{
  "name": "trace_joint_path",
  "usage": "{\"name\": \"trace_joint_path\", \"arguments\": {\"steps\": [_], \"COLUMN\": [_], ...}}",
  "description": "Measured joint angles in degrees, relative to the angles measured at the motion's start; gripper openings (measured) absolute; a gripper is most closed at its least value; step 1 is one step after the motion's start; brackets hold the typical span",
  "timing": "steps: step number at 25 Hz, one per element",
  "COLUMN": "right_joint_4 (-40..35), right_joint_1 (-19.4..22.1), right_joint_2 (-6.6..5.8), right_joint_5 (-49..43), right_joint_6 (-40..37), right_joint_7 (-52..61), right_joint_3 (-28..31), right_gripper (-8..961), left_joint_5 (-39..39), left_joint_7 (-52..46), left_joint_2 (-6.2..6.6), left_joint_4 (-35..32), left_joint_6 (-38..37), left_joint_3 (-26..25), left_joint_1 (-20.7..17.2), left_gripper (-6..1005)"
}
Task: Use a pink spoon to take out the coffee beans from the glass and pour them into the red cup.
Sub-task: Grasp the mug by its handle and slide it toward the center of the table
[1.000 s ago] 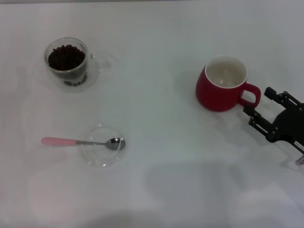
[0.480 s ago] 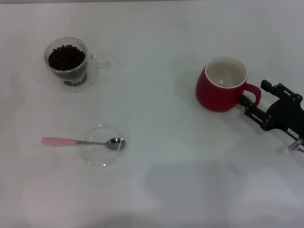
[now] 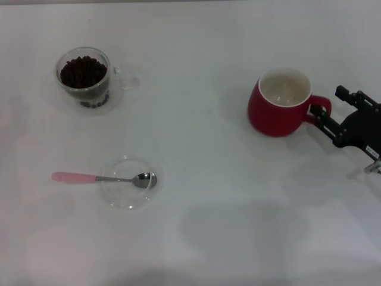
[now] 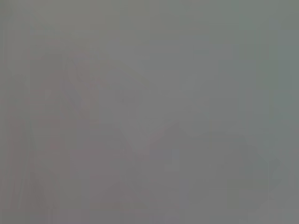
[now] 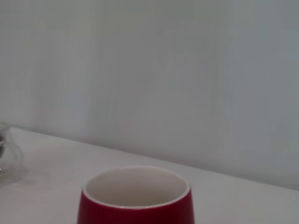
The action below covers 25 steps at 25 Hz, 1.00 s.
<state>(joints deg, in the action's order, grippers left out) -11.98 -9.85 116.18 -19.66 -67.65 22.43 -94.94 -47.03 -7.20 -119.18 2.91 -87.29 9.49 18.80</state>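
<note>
Right beside right gripper (image 3: 326,111): red cup (image 3: 278,110)

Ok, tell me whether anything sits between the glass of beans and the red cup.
Nothing visible: bare table lies between the glass and the red cup. The right gripper is at the cup's handle, on its far side.

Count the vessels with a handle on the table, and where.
2. The glass with beans sits far left; the red cup sits right, its handle between the right gripper's jaws. The dish under the spoon has none.
</note>
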Motion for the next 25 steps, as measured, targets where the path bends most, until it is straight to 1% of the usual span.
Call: {"name": "trace_joint_path", "arguments": {"steps": [7, 12, 24, 25], "right_joint_4": [-1.3, -2.1, -1.8, -1.9], "right_joint_1": [-1.5, -1.6, -1.2, -1.3], "right_joint_2": [-0.07, -0.08, -0.1, -0.1], "right_joint_5": [1.0, 1.0, 0.6, 0.7], "right_joint_6": [4.6, 7.1, 5.6, 5.4], "right_joint_7": [-0.2, 0.1, -0.2, -0.2], "right_joint_3": [0.0, -0.2, -1.3, -1.7], "right_gripper": [586, 551, 466, 419], "left_joint_5": [0.0, -0.2, -0.5, -0.5], "left_joint_7": [0.0, 0.0, 0.3, 0.3], "left_joint_2": [0.0, 0.0, 0.08, 0.08], "left_joint_4": [-0.1, -0.1, -0.1, -0.1], "left_joint_6": [0.0, 0.0, 0.1, 0.1], "left_joint_3": [0.0, 0.0, 0.0, 0.0], "left_joint_1": [0.0, 0.0, 0.0, 0.0], "left_gripper": [890, 891, 891, 891]}}
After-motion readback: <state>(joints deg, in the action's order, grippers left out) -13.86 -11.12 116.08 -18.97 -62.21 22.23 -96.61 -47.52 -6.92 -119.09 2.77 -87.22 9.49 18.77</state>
